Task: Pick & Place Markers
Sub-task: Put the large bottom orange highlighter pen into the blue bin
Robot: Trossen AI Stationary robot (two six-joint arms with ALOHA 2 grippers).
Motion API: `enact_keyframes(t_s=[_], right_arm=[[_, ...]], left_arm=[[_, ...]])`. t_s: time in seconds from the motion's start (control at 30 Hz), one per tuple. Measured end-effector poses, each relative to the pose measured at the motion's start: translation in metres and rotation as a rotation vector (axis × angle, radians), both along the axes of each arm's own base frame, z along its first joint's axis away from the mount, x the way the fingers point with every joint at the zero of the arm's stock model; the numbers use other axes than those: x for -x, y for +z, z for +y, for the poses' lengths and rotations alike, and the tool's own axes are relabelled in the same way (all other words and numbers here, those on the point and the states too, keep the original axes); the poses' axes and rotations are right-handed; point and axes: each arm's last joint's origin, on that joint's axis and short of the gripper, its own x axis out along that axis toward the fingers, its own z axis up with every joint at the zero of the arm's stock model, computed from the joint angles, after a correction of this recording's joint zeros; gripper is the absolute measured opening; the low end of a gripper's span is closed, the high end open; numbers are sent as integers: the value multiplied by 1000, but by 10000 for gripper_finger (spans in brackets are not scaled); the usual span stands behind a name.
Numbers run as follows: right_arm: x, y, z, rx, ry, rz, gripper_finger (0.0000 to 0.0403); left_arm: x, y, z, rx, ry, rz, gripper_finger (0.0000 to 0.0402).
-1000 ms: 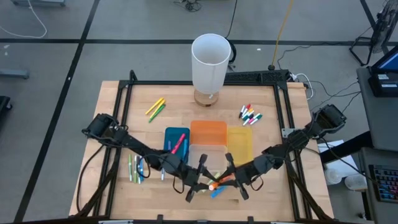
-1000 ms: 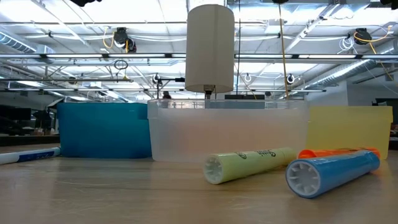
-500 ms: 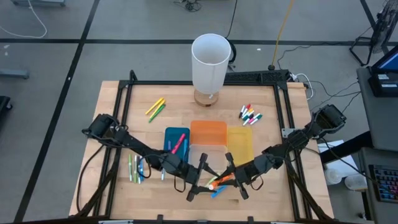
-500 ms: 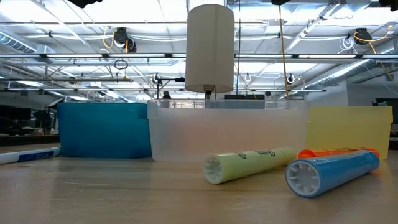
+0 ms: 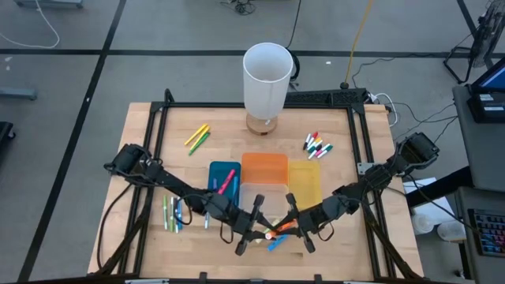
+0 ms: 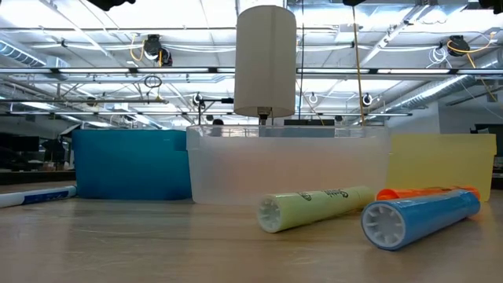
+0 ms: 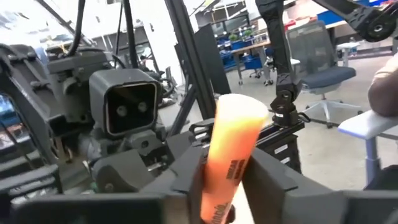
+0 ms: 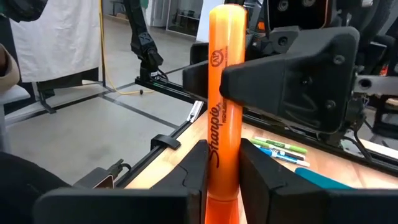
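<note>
An orange highlighter (image 5: 277, 230) hangs above the table's near middle, and both grippers are shut on it: my left gripper (image 5: 258, 228) from the left, my right gripper (image 5: 293, 226) from the right. On the table below lie a yellow-green highlighter (image 6: 314, 208), a blue one (image 6: 420, 218) and an orange one (image 6: 428, 192), each on its side. More markers lie at the far left (image 5: 197, 136), far right (image 5: 317, 146) and near left (image 5: 172, 213). A pink one lies in the blue bin (image 5: 216, 170). My left gripper pinches the orange highlighter's barrel (image 7: 217, 186) between its two fingers, coming level from the table's left and lying across it. The highlighter is lifted clear of the table. My right gripper pinches the highlighter's other end (image 8: 219, 165) between its two fingers, level from the table's right, fingers across the barrel. The left gripper's finger (image 8: 283, 74) sits on the barrel higher up. The highlighter stands upright between the two grippers.
Blue, orange (image 5: 264, 168), yellow (image 5: 304, 180) and clear (image 5: 256, 197) bins stand side by side at the table's middle. A tall white cylinder (image 5: 267, 79) stands on a round foot at the far edge. Black frame rails run along the table's sides.
</note>
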Motion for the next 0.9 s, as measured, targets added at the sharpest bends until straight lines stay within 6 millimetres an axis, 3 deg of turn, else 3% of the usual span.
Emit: enact_keyframes(t_s=[0.33, 0.5, 0.73, 0.9], right_arm=[[-1, -2, -3, -28, -13, 30, 52], [-2, -4, -3, -73, -27, 80, 102], [-2, -5, -5, -74, -87, 91, 165], [4, -4, -6, -77, -83, 154, 181]], left_arm=[[-4, 0, 8, 29, 32, 15, 74], [2, 5, 2, 80, 175, 33, 74], [30, 37, -7, 141, 361, 137, 74], [60, 48, -4, 136, 666, 287, 74]])
